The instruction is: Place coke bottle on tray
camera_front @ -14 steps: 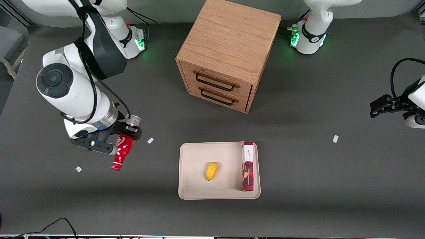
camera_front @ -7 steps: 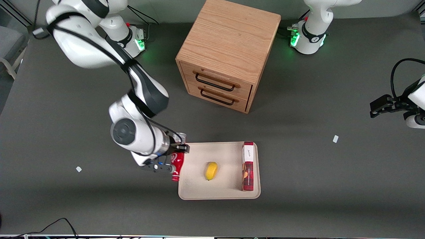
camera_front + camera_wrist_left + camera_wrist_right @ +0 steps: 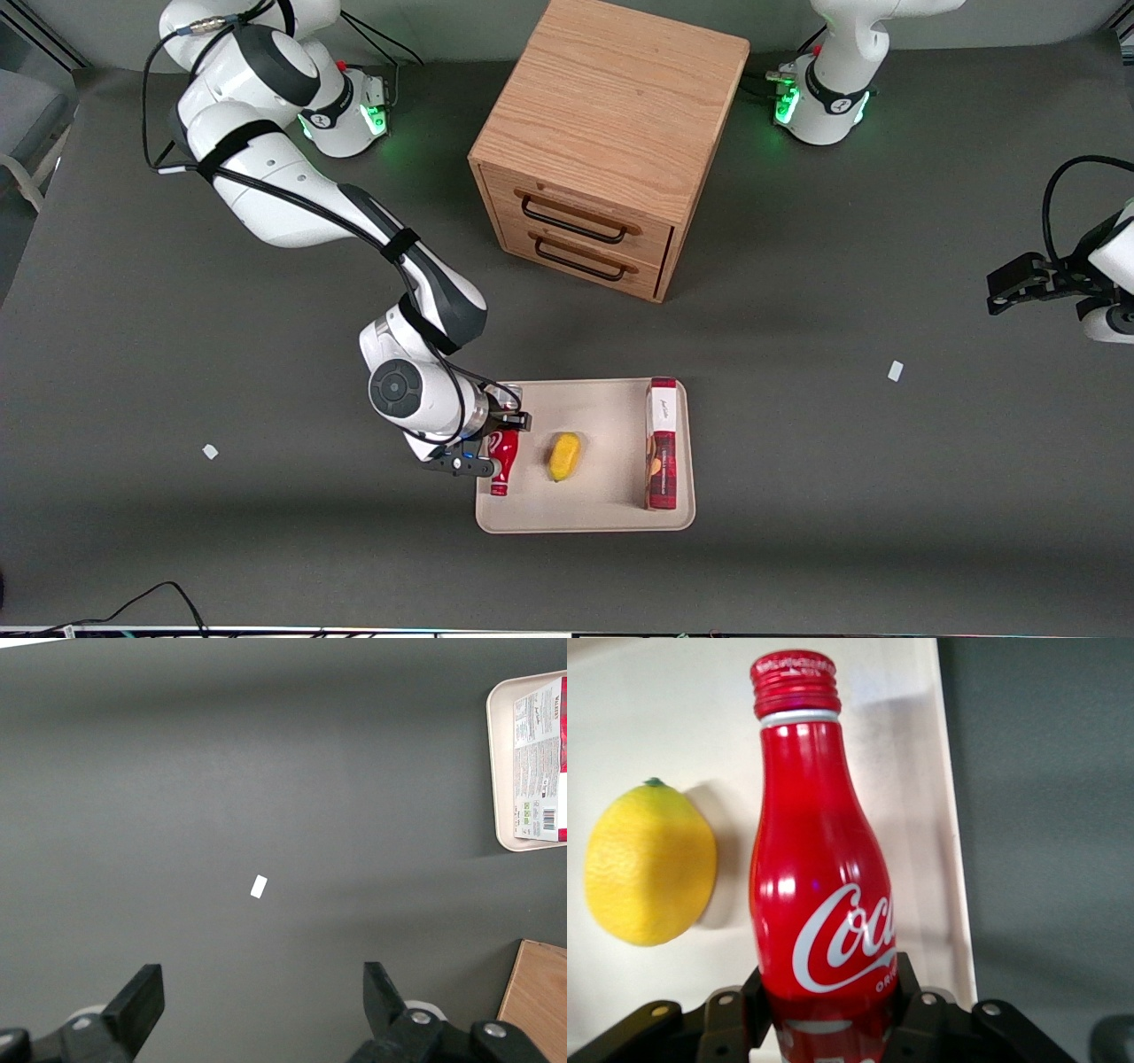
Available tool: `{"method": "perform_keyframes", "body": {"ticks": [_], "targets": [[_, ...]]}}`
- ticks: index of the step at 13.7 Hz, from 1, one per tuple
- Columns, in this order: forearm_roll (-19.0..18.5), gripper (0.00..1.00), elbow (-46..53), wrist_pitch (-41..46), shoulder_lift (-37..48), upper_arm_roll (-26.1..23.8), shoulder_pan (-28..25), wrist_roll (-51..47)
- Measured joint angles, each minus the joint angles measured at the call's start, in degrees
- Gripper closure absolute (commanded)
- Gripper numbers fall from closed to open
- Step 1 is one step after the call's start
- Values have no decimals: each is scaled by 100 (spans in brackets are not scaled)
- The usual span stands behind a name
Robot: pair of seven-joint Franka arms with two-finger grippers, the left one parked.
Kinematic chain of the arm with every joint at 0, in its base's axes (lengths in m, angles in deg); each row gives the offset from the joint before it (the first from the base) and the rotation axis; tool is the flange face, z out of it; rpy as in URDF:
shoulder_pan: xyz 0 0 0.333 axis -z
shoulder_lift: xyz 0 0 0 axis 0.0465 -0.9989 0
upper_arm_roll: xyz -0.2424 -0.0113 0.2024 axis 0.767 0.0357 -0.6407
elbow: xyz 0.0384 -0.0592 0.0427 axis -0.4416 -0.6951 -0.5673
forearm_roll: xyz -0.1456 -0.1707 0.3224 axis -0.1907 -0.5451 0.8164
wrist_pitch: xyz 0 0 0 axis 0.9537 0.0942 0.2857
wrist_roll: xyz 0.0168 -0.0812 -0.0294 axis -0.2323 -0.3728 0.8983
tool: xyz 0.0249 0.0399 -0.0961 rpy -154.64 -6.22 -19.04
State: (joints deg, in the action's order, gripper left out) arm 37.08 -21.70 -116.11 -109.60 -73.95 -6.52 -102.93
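My gripper (image 3: 499,436) is shut on the coke bottle (image 3: 502,461), a small red bottle with white script and a red cap. It holds the bottle over the working arm's end of the cream tray (image 3: 611,514), cap pointing toward the front camera, close beside a lemon (image 3: 563,455). In the right wrist view the bottle (image 3: 819,877) sits between my fingers (image 3: 911,992), with the tray (image 3: 682,718) and the lemon (image 3: 648,864) under and beside it. I cannot tell whether the bottle touches the tray.
A red-and-white box (image 3: 661,443) lies along the tray's edge toward the parked arm's end. A wooden two-drawer cabinet (image 3: 607,142) stands farther from the front camera than the tray. Small white scraps (image 3: 210,451) (image 3: 896,370) lie on the dark table.
My gripper carried the bottle from the working arm's end of the table across to the tray, and it now hangs over the tray beside the lemon.
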Motion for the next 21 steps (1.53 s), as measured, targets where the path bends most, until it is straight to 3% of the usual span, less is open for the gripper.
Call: {"method": "perform_keyframes", "body": {"ticks": [1,2,4,5,10,19,21], "targets": [[-2,88,0,-4,-30,4,0,-2],[-2,68,1,-10,-54,6,0,-4],[-3,38,1,-39,-91,12,0,-7],[-6,0,1,-73,-97,20,0,-8],[-406,0,36,-99,-96,36,1,-30],[-470,0,209,-63,36,32,2,-30],[-477,0,348,416,456,22,24,-30]]}}
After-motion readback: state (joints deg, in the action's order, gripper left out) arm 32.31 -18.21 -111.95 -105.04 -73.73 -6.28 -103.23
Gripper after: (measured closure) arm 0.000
